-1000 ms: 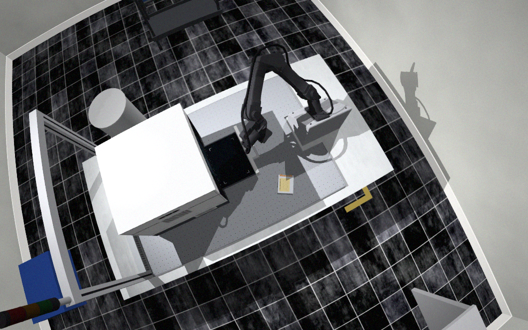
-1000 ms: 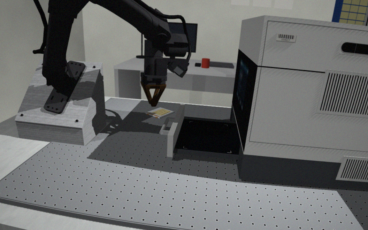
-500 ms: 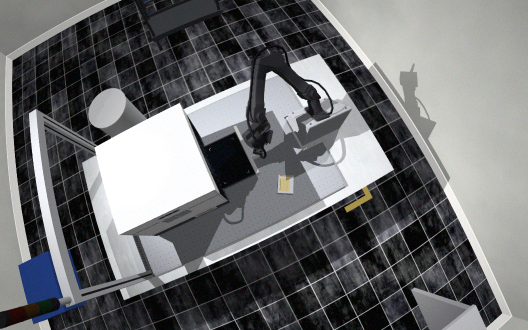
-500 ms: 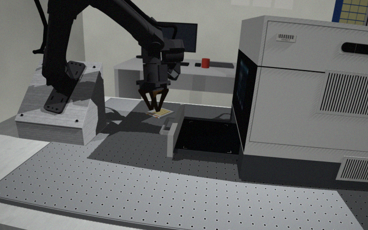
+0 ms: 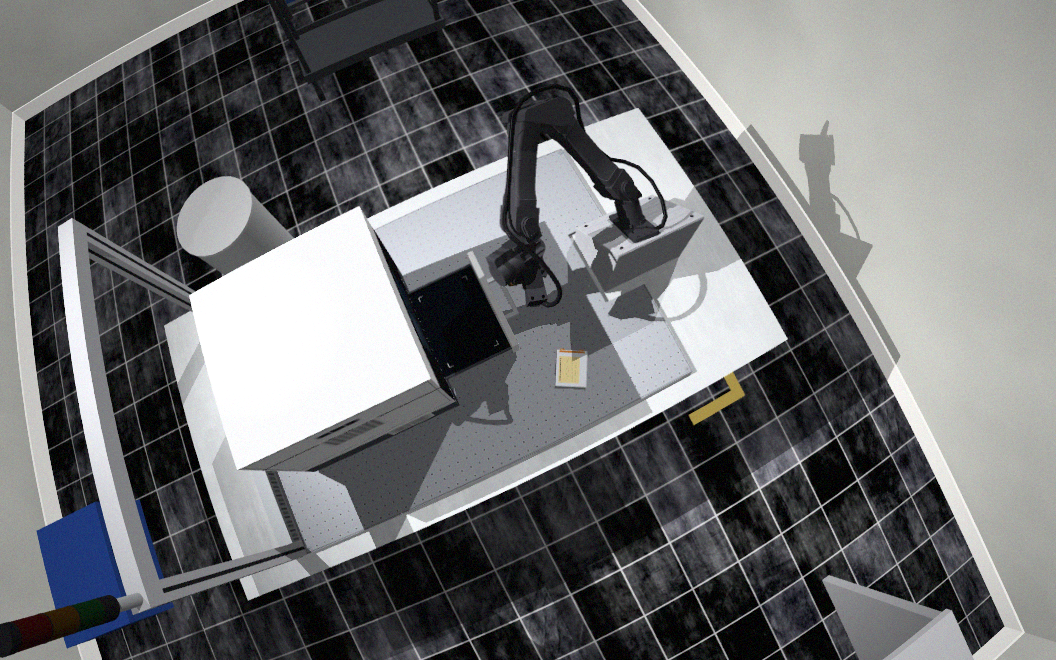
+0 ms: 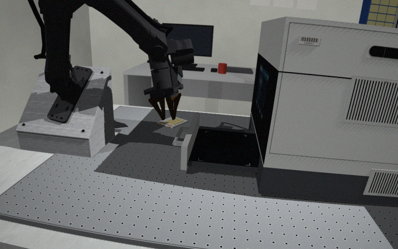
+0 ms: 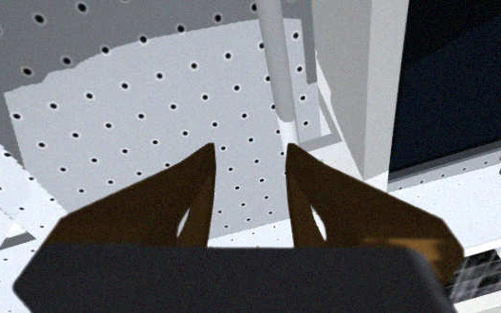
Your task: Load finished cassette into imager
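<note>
FINISHED, a flat yellow cassette [image 5: 571, 367] [image 6: 173, 123] with an orange end, lies on the perforated table, to the side of the drawer. IM [image 5: 311, 336] [image 6: 333, 102] is a big white box with its drawer pulled out. The drawer's dark glass [image 5: 458, 315] [image 6: 224, 146] [image 7: 456, 85] is bare, with white corner marks. My gripper [image 5: 530, 301] [image 6: 167, 117] [image 7: 250, 155] hangs open and empty, fingers down, just outside the drawer front [image 6: 185, 148] [image 7: 352, 85] near its handle [image 6: 180, 137] [image 7: 276, 66]. It is apart from the cassette, which the wrist view does not show.
The arm's wedge-shaped base block [image 5: 647, 245] [image 6: 64, 123] stands on the side of the drawer away from IM. The perforated board [image 6: 163, 210] stretches in front. A desk with a monitor and a red cup [image 6: 222, 68] stands beyond the table.
</note>
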